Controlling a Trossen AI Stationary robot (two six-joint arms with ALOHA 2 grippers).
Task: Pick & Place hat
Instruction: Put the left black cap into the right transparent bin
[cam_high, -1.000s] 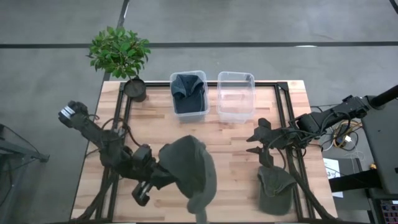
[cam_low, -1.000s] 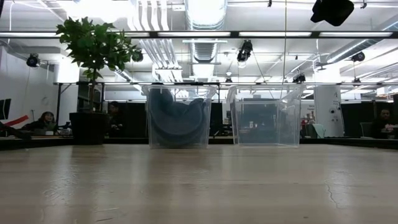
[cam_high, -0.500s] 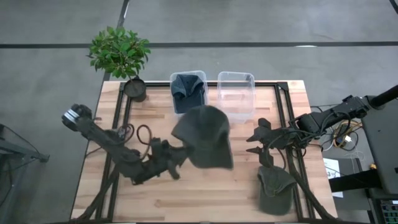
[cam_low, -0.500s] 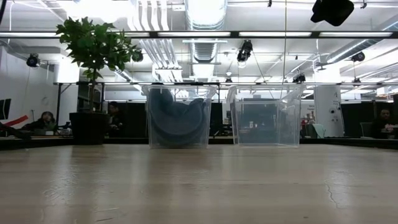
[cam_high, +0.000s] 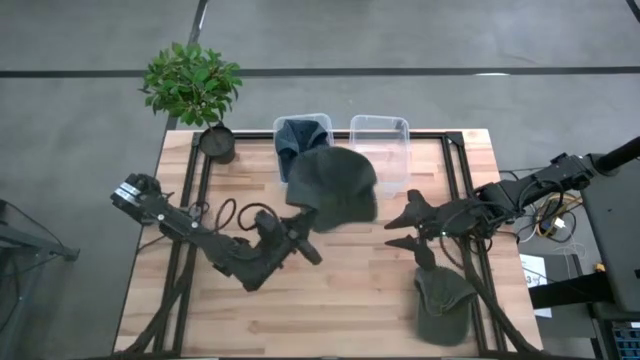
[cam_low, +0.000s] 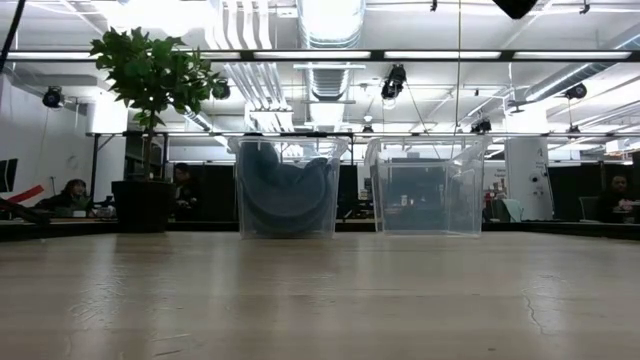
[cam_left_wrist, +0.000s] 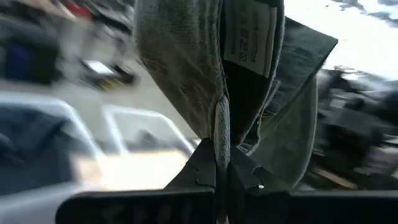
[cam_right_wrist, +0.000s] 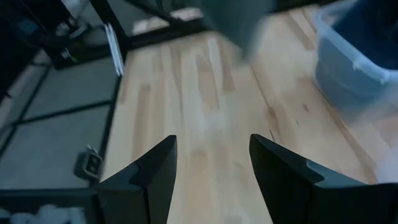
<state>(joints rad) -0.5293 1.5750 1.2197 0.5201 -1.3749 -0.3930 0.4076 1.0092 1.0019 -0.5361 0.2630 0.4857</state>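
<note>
Transport is still under way: left gripper clamps the hat short of the bins, handover remains; right gripper waits spread.

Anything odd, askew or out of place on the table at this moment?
Nothing looks spilled or damaged. The left gripper is shut on an olive hat, held in the air near the two bins, the left one already holding dark fabric. A second hat lies on the table near the open right gripper.
</note>
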